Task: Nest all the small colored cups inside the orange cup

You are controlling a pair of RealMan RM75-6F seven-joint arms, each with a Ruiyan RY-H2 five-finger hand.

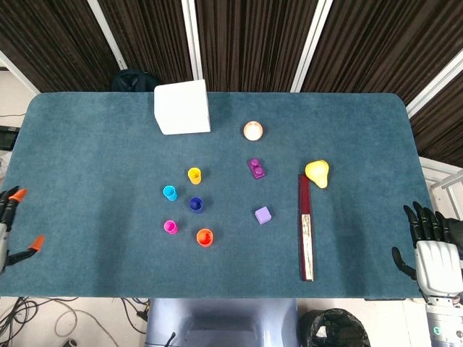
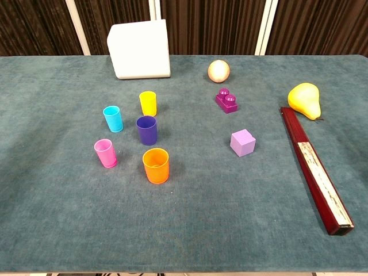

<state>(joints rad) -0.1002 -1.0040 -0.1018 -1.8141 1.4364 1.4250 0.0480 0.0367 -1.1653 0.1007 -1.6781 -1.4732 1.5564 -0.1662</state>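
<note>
Five small cups stand upright and apart on the blue worktop (image 2: 52,230), left of centre: one orange cup (image 2: 156,165) nearest the front, a pink cup (image 2: 106,153) to its left, a dark blue cup (image 2: 146,130) just behind it, a light blue cup (image 2: 113,118) further left and a yellow cup (image 2: 148,103) at the back. None sits inside another.

Elsewhere there is one white box (image 2: 140,49) at the far edge, one pale ball (image 2: 218,71), one purple brick (image 2: 226,100), one lilac cube (image 2: 242,142), one yellow pear (image 2: 304,100) and one long dark red bar (image 2: 316,170) lying lengthwise on the right.

The right hand (image 1: 432,249) hangs off the worktop's right edge, fingers spread, holding nothing. The left hand (image 1: 10,230) barely shows at the left edge; only part of the pale hand and its black fingers with orange tips are visible, apart and empty.
</note>
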